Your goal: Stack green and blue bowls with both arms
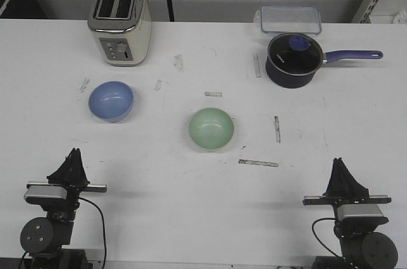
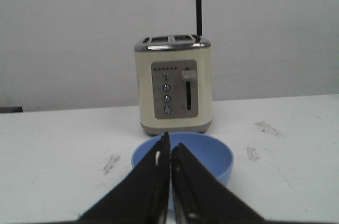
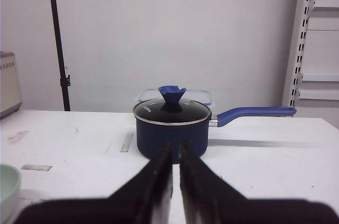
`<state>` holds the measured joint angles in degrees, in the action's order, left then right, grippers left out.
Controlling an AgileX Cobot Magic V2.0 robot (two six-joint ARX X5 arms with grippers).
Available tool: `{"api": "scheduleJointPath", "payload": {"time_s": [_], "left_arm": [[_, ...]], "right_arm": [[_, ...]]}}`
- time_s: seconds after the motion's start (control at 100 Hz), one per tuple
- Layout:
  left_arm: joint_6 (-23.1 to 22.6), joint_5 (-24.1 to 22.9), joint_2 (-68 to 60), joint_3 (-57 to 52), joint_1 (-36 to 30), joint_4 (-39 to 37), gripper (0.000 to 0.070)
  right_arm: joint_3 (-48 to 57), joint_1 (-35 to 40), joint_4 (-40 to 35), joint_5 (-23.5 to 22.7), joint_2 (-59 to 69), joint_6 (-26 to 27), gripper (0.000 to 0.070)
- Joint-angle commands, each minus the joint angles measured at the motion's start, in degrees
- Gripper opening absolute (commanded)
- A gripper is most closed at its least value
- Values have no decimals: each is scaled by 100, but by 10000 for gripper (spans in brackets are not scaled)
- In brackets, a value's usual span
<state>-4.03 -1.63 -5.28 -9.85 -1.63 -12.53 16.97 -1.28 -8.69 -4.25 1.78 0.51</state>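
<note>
A white table with scuffed tape marks fills the front view. At its far left stands a cream toaster with two slots. Far right sits a dark saucepan with a glass lid and a purple handle pointing right, and just behind it lies a clear plastic box.

The blue bowl rests upright in front of the toaster, left of centre. The green bowl sits upright near the middle of the table, well apart from the blue one, nearer the robot.

The left gripper sits at the near left edge, touching nothing; in its wrist view the fingers are pressed together, aimed at the blue bowl. The right gripper sits at the near right edge; its fingers are likewise together, holding nothing, aimed at the saucepan.
</note>
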Motion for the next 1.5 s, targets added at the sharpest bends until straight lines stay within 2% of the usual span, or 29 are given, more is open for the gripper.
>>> {"api": "scheduleJointPath", "payload": {"time_s": [0.0, 0.29, 0.48, 0.8, 1.02, 1.2, 1.49], "left_arm": [[-195, -26, -260, -234, 7, -44, 2], [-195, -28, -1954, -1287, 7, -26, 2], [-192, -31, -3320, -2188, 7, 374, 2], [-133, -31, -5145, -3547, 7, 546, 2], [-83, 2, -5956, -4341, 28, 1318, 2], [-52, 13, -6592, -5272, 94, 2295, 2], [1327, 15, -7733, -7117, 363, 4588, 2]], "right_arm": [[11, -9, 52, 20, -26, 94, 15], [11, -9, 52, 20, -26, 94, 15], [11, -9, 52, 20, -26, 94, 15], [11, -9, 52, 20, -26, 94, 15], [11, -9, 52, 20, -26, 94, 15], [11, -9, 52, 20, -26, 94, 15], [11, -9, 52, 20, -26, 94, 15]]}}
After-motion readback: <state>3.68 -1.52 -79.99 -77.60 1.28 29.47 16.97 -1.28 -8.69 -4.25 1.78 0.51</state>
